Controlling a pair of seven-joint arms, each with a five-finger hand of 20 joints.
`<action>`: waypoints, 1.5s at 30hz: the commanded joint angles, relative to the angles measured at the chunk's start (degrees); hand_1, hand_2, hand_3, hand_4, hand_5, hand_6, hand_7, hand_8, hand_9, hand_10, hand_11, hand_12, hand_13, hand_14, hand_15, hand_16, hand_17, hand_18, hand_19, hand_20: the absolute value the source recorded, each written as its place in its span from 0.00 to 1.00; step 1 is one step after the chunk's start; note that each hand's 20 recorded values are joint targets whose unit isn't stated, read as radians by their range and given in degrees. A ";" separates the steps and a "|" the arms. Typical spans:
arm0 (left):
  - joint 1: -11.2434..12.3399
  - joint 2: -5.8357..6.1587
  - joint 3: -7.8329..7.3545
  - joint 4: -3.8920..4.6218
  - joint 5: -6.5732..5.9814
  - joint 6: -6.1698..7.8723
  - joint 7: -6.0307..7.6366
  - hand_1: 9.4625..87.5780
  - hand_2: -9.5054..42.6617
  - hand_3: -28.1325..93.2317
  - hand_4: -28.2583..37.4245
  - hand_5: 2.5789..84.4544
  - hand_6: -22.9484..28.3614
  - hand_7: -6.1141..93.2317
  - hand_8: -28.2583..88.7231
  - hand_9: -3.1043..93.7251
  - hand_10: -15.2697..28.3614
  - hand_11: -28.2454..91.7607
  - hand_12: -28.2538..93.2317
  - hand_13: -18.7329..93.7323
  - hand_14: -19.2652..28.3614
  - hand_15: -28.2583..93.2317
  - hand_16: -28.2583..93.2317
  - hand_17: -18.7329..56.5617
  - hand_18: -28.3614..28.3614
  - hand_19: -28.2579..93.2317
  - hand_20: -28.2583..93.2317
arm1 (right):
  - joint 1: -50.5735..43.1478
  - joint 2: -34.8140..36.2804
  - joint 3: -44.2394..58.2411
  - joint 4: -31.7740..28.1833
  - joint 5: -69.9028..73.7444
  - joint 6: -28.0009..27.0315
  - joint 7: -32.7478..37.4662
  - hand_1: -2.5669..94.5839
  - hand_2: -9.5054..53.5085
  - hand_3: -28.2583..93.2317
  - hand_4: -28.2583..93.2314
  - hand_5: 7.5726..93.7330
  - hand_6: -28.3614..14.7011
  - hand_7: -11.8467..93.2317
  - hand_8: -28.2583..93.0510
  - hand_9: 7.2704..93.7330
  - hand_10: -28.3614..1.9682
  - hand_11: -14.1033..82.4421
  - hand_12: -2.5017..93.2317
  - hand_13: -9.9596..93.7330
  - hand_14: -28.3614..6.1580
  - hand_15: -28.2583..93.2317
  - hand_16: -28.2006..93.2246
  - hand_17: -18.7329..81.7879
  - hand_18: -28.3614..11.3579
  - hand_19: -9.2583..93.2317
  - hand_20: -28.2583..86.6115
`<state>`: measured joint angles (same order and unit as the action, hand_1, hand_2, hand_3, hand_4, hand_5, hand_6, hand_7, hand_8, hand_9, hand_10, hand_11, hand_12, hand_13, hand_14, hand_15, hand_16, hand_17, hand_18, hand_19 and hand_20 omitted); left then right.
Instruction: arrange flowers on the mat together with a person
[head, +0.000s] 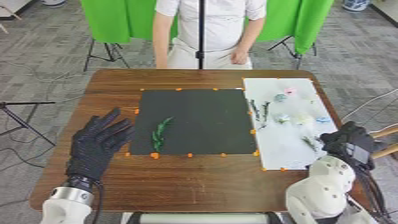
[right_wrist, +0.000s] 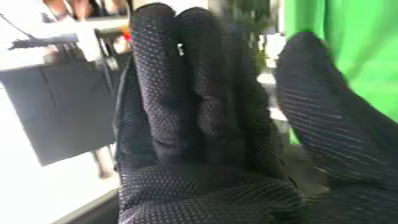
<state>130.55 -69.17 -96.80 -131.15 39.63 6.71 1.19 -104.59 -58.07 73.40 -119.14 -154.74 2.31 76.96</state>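
Flower arranging on a mat, with the supply kept apart from the layout. The black mat (head: 204, 120) lies at the middle of the tabletop (head: 195, 187), its border dotted with orange tabs (head: 155, 155) that probably hold it flat. One green sprig (head: 161, 135) lies on it, upright in the head view, near its near left corner; so placed, it may serve as the outer stem of a design, judged to be at an early stage. Along the tabletop's right edge, a white sheet (head: 277, 144) bears the remaining stock, spread out presumably so that each piece can be picked singly: a pink flower (head: 290, 91) toward the far edge, a blue flower (head: 322, 120) by the right edge, slender dark stems (head: 265, 111) by the left edge and a leafy stem (head: 309, 143) nearer the near right corner. The left robot hand (head: 92, 147), fingers extended and grasping nothing, lies left of the mat, leaving the layout accessible. The right robot hand (head: 349, 141) is at the tabletop's right edge, beside the stock; its fingers (right_wrist: 163, 92) are straight, its thumb (right_wrist: 315, 95) set wide. A pick would require slow closing, since thin stems could roll or bend.
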 joint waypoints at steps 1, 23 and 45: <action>1.02 0.05 -0.25 -0.15 -0.23 0.62 0.07 0.14 0.44 0.84 0.00 0.40 0.69 0.12 0.18 0.40 0.90 0.44 0.30 0.40 1.00 0.62 0.13 0.14 0.95 0.70 0.22 | -1.31 -0.64 0.50 -0.22 5.77 -4.02 -0.33 0.38 0.00 0.89 0.00 0.59 0.48 0.24 0.13 0.70 0.37 0.45 0.18 0.71 0.42 0.62 0.33 0.33 0.24 0.74 0.26; 0.90 0.17 -0.06 -0.20 -0.31 0.80 0.06 0.14 0.44 0.84 0.00 0.40 0.69 0.12 0.18 0.40 0.90 0.44 0.30 0.40 1.00 0.62 0.13 0.14 0.95 0.70 0.22 | 1.63 0.99 -3.75 8.79 -0.20 -1.57 0.22 0.61 0.00 0.75 0.00 0.97 0.70 0.25 0.25 1.00 0.65 0.45 0.23 0.94 0.63 0.58 0.39 0.45 0.30 0.83 0.25; 0.58 0.74 -0.87 -0.99 -0.24 1.07 -0.01 0.14 0.44 0.84 0.00 0.40 0.69 0.12 0.18 0.40 0.90 0.44 0.30 0.40 1.00 0.62 0.13 0.14 0.95 0.70 0.22 | 22.00 -4.39 -21.86 1.48 1.71 3.62 -10.42 0.58 0.00 0.80 0.00 0.99 0.68 0.27 0.25 1.00 0.64 0.53 0.18 0.98 0.63 0.59 0.41 0.47 0.28 0.88 0.20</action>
<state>130.90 -68.80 -97.36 -131.69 39.53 7.21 1.56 -94.51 -56.14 60.01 -118.96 -159.15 6.47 73.83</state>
